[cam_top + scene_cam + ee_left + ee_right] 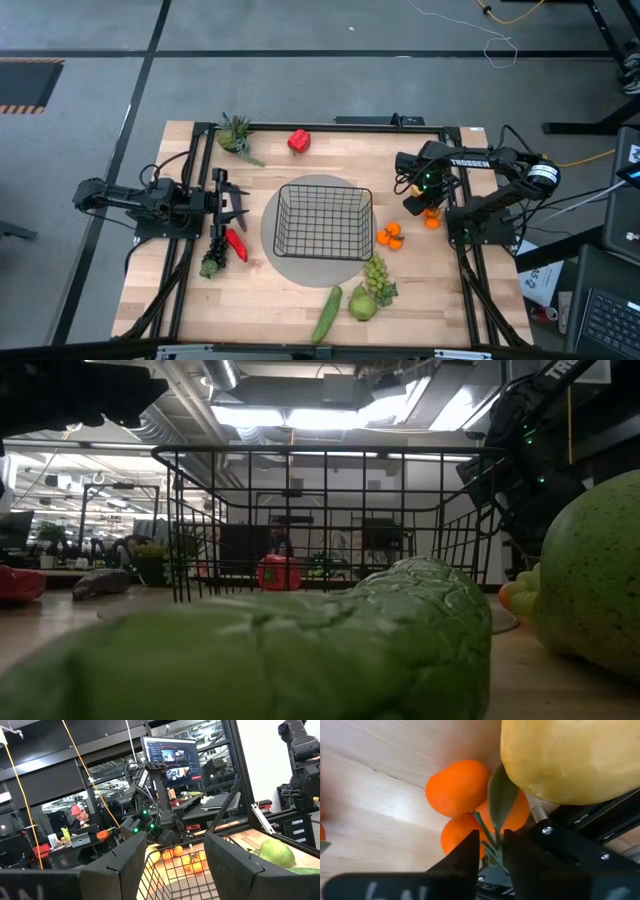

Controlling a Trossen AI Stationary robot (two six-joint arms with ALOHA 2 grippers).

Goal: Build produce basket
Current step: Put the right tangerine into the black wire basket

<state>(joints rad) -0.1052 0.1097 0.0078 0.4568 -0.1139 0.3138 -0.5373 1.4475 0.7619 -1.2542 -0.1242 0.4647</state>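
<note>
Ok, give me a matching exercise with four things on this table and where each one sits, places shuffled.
Things:
1. red pepper
2. cucumber
3. basket
4. right pincer

Places:
A. middle of the table, on a grey round mat
B. over a cluster of small oranges at the right side
C. far edge of the table
D. near edge, beside the green pear

Pairs: 1-C, 2-D, 3-A, 4-B

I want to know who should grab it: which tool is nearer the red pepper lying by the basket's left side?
Left. The left tool hovers right beside the red pepper; the right tool is across the basket.
</note>
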